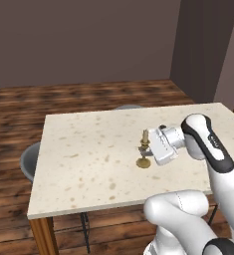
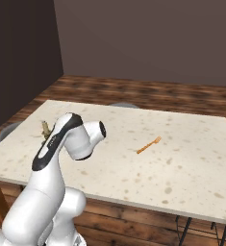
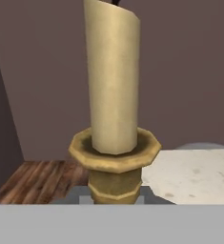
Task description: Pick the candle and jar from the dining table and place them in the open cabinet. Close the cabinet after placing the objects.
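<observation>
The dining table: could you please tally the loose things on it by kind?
Candle in a brass holder, gripped by the hand: 1
Orange fork-like utensil lying on the dining table: 1
Total: 2

No readable text, labels, brands, numbers or signs showing anywhere except on the arm: none on candle, none on worktop, small lettering on the arm's dark link.
</observation>
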### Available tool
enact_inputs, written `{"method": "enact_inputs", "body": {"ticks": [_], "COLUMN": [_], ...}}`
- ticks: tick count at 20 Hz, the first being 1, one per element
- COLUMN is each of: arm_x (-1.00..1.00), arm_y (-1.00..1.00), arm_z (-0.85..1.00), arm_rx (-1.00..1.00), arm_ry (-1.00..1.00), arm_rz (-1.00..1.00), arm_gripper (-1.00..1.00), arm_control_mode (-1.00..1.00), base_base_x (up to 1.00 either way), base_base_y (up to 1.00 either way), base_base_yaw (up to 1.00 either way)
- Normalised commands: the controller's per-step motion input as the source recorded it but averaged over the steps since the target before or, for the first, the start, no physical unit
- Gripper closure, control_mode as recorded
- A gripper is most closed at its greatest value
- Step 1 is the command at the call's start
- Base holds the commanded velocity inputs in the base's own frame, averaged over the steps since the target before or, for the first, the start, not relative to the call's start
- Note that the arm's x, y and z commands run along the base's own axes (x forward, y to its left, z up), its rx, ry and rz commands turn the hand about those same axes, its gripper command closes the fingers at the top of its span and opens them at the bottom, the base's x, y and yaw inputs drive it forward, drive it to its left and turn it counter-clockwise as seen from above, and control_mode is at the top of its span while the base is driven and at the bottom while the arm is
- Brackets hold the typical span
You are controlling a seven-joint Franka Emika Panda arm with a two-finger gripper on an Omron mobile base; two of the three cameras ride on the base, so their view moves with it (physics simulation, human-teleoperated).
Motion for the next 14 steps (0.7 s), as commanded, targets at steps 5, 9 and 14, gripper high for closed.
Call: {"method": "enact_inputs", "body": {"ticks": [5, 9, 14], "arm_x": [-0.04, -0.12, -0.08], "arm_y": [-0.09, -0.02, -0.01], "arm_z": [0.39, 0.45, 0.45], "arm_rx": [0.01, 0.0, 0.0], "arm_ry": [0.0, 0.0, 0.0], "arm_rz": [-0.03, -0.03, -0.05], "arm_gripper": [1.0, 1.0, 1.0], "arm_control_mode": [-1.0, -1.0, -1.0], "base_base_x": [0.0, 0.0, 0.0], "base_base_y": [0.0, 0.0, 0.0], "base_base_yaw": [0.0, 0.0, 0.0]}}
